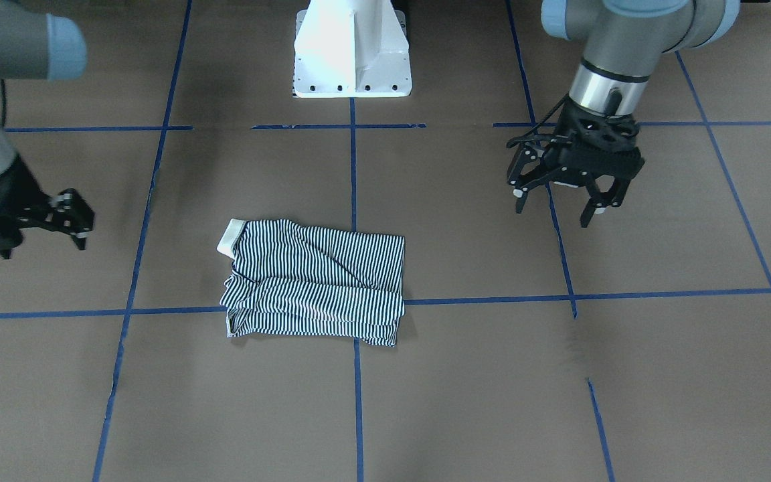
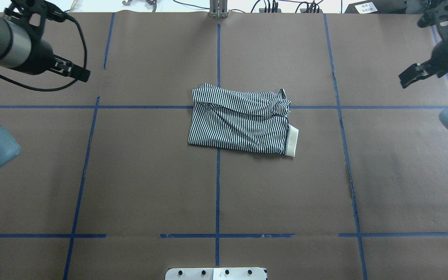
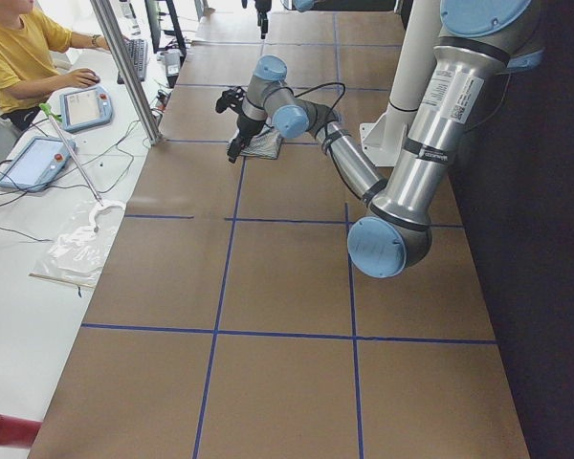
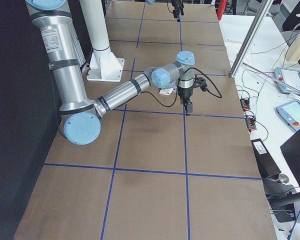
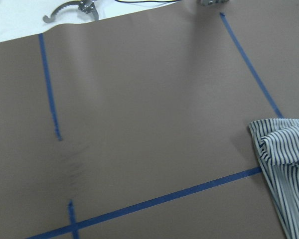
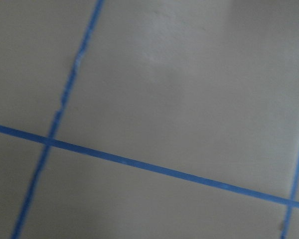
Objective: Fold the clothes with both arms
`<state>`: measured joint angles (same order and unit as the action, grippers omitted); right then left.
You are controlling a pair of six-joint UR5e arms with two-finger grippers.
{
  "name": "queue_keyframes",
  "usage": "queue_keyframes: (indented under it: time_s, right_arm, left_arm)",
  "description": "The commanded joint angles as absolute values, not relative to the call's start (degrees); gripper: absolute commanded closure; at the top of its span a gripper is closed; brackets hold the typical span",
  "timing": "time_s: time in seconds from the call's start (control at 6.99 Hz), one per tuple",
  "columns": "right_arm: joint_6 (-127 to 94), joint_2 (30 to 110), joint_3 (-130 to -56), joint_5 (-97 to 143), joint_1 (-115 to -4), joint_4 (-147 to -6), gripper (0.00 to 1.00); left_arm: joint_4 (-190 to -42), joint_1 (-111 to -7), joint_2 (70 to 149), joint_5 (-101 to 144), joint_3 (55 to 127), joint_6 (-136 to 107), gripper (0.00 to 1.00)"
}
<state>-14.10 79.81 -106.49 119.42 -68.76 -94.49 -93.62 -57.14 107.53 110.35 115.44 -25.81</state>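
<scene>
**A:** Why do both arms hang so far out to the sides?

**B:** Probably because the folding looks finished. The polo shirt (image 1: 315,281) lies as a compact rectangle in the middle of the table (image 1: 466,402), with its cream collar toward the robot's right. The left gripper (image 1: 556,204) is spread wide and empty. The right gripper (image 1: 44,234) also looks spread and empty. Both are well apart from the cloth, so nothing disturbs it.

Soft, even light from overhead. The white pedestal (image 1: 352,47) glares, blown out. A faint shadow edges the polo shirt (image 1: 315,281). The right wrist view looks blurred, possibly out of focus.
</scene>
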Motion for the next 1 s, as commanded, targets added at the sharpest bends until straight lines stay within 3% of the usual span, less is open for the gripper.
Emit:
queue_keyframes:
  time_s: [0.0, 0.14, 0.29, 0.57, 0.86]
  right_arm:
    - [6.8, 90.4, -101.2, 126.6, -82.0, -93.9, 0.0]
    - [7.6, 97.3, -100.9, 126.7, -83.2, -92.9, 0.0]
    - [7.7, 98.6, -97.6, 126.8, -86.5, -92.8, 0.0]
    - [7.4, 100.1, -97.4, 129.5, -88.5, -92.6, 0.0]
    - [4.1, 100.0, -97.9, 129.5, -88.6, -92.5, 0.0]
  left_arm:
    - [-93.5, -69.2, 96.8, 117.0, 115.6, -5.3, 0.0]
    - [-93.3, -70.2, 91.2, 119.9, 114.8, -6.6, 0.0]
    - [-93.6, -70.5, 89.1, 121.5, 111.0, -8.7, 0.0]
    - [-92.8, -83.6, 88.3, 129.4, 107.2, -7.0, 0.0]
    - [-91.7, -89.9, 85.2, 135.9, 101.0, 5.9, 0.0]
